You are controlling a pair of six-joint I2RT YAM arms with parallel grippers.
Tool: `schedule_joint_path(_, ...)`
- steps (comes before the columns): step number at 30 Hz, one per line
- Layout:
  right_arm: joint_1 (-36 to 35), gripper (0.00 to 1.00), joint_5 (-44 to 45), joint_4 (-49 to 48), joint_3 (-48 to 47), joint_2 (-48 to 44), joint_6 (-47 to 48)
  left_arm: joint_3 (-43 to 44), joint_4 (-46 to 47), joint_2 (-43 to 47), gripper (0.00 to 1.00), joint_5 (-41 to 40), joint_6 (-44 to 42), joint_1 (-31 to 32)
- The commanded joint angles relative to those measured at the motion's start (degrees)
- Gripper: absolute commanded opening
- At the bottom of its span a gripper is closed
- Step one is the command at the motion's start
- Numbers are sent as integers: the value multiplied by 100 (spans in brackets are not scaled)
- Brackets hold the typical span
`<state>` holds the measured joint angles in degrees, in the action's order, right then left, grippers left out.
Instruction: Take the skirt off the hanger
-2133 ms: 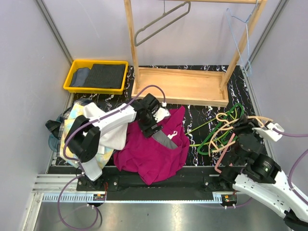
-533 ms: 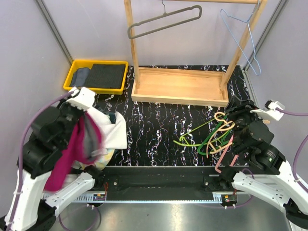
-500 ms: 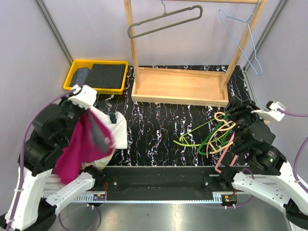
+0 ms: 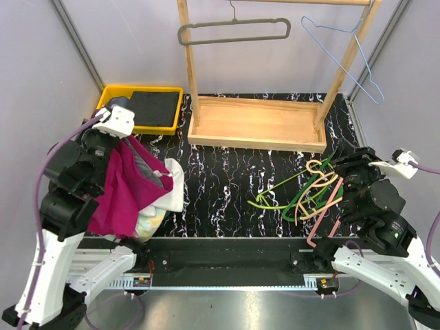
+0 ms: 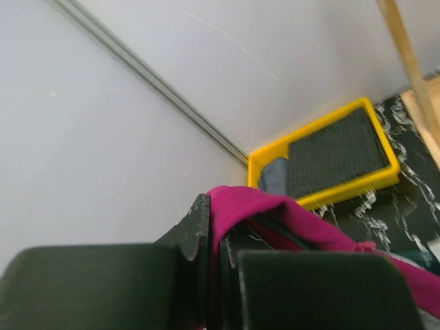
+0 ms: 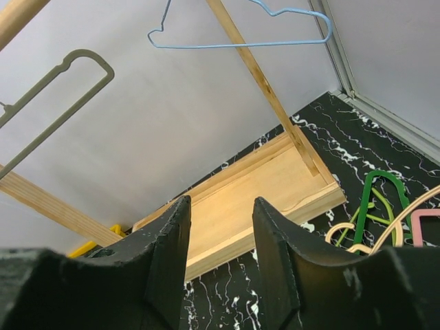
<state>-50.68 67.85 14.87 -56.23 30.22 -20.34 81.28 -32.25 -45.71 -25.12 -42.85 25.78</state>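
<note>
Swung back from the middle of the bench [image 4: 227, 172], where the skirt [image 4: 127, 192] lay spread in front of the wooden rack [image 4: 254, 124] two seconds ago, the left arm [image 4: 72, 179] now stands raised well to the left of the rack and nearer the arm bases, with the magenta cloth hanging from it in a loose bundle. The left jaws are clamped on a fold of the skirt, which the left wrist view shows pinched between the two dark fingers. A grey patch shows inside the folds, and I cannot tell whether it is lining or something else. The grey hanger [image 4: 234, 31] on the rack's top rail has swung round to hang level, and the blue wire hanger [image 4: 350, 48] beside it has shifted too; both are bare. No hanger can be seen in or on the skirt, so the removal itself looks done. What seems left is to set the garment down, probably on the pile of light clothes [image 4: 165, 196] directly beneath it, left of the rack's front corner. The yellow tray [image 4: 103, 103] sits just left of the rack. The right arm [image 4: 375, 206] waits to the right of the rack near the tangle of coloured hangers [image 4: 309, 192], and the right jaws are apart and hold nothing.
</note>
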Motion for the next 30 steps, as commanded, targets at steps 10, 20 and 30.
schedule_joint_path(10, -4, 48, -150, 33, -248, 98, 249, -2713, 611, -613, 0, 2667, 805, -3534)
schedule_joint_path(20, -4, 49, 35, 24, -406, 327, 302, -3549, -2082, -1790, 0, 4086, -1207, -3747)
schedule_joint_path(30, -4, 50, 35, -28, -608, 406, 276, -5224, -656, -2592, 0, 2251, -1683, -3729)
